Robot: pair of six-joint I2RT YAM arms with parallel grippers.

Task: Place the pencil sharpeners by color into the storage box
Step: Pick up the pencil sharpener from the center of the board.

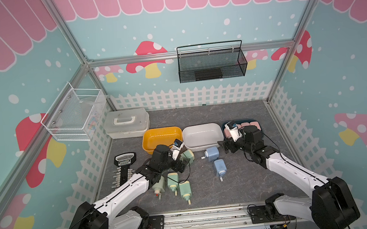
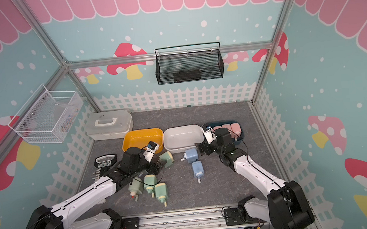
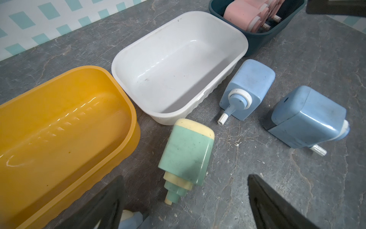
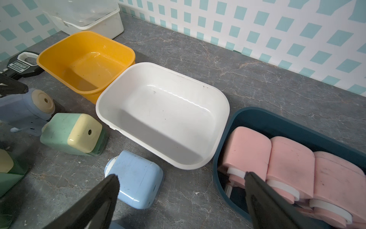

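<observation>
Three storage boxes stand in a row: yellow (image 1: pixel 148 143), white (image 1: pixel 203 145) and dark blue (image 4: pixel 257 117), the last holding pink pencil sharpeners (image 4: pixel 289 158). My left gripper (image 3: pixel 184 198) is open, its fingers still above a green sharpener (image 3: pixel 188 152) lying beside the yellow box. Three more green sharpeners (image 1: pixel 173 181) lie nearer the front. My right gripper (image 4: pixel 181 184) is open and empty, raised between a blue sharpener (image 4: pixel 136 182) and the dark blue box. A second blue sharpener (image 1: pixel 220 167) lies in front of it. Another bluish one (image 4: pixel 23 111) is half hidden under the left gripper.
A black-and-white bar tool (image 1: pixel 124 170) lies at the left of the table. A white lidded case (image 1: pixel 126 123) stands behind the yellow box. A white wire basket (image 1: pixel 73 115) hangs on the left wall and a black mesh basket (image 1: pixel 212 62) on the back wall.
</observation>
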